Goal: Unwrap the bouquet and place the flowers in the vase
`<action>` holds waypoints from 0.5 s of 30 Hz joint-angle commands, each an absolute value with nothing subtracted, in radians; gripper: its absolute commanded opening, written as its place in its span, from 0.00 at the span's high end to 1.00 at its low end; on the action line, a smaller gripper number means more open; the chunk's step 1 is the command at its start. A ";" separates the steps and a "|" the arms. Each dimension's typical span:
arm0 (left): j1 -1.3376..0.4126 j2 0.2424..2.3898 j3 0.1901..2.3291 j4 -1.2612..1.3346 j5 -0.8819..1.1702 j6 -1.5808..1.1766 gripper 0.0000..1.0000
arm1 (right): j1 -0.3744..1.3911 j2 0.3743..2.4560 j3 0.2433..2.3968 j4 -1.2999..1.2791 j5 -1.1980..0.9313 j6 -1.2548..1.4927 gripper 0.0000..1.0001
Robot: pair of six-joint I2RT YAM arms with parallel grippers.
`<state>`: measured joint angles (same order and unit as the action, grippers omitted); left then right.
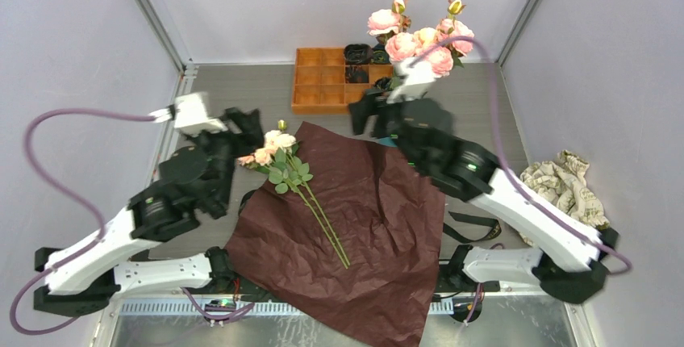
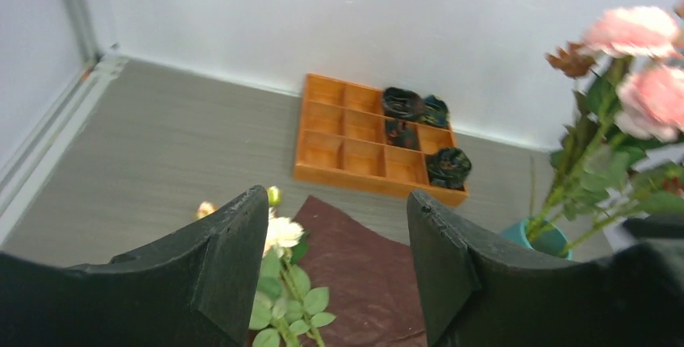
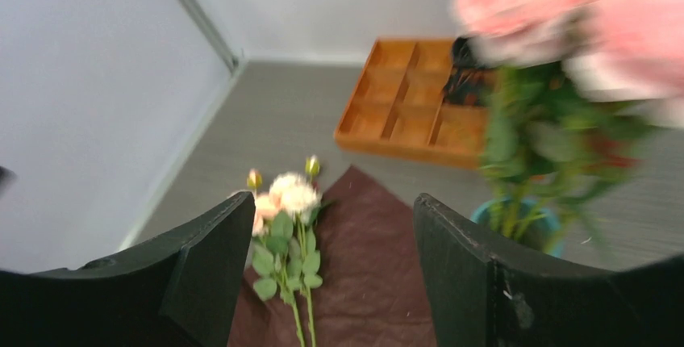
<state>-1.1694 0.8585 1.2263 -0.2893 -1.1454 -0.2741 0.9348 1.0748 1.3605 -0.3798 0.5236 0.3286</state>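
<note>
I'm holding left gripper (image 2: 337,202) and right gripper (image 3: 335,202) released, empty: remaining flowers (image 1: 278,156) are lying mid-frame on paper (image 1: 379,226), awaiting vase (image 2: 523,236).

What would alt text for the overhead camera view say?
A few pale roses lie on crinkled dark red paper between two robot arms. More pink roses stand upright behind, beside an orange tray.

vase (image 2: 548,242) only rim showing, rest hidden | flowers (image 3: 565,8) blurry, cut off up top | dark clumps (image 1: 357,54) in tray (image 1: 319,108) too small to ID
</note>
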 commanded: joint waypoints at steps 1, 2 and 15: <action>-1.169 0.716 1.216 -0.534 -1.340 -0.474 0.36 | 1.066 1.299 1.519 -0.528 0.631 0.352 0.23; -1.169 0.692 1.202 -0.529 -1.353 -0.466 0.36 | 1.086 1.360 1.556 -0.558 0.640 0.363 0.24; -1.169 0.687 1.243 -0.707 -1.381 -0.558 0.37 | 1.079 1.921 1.748 -0.615 0.393 0.484 0.41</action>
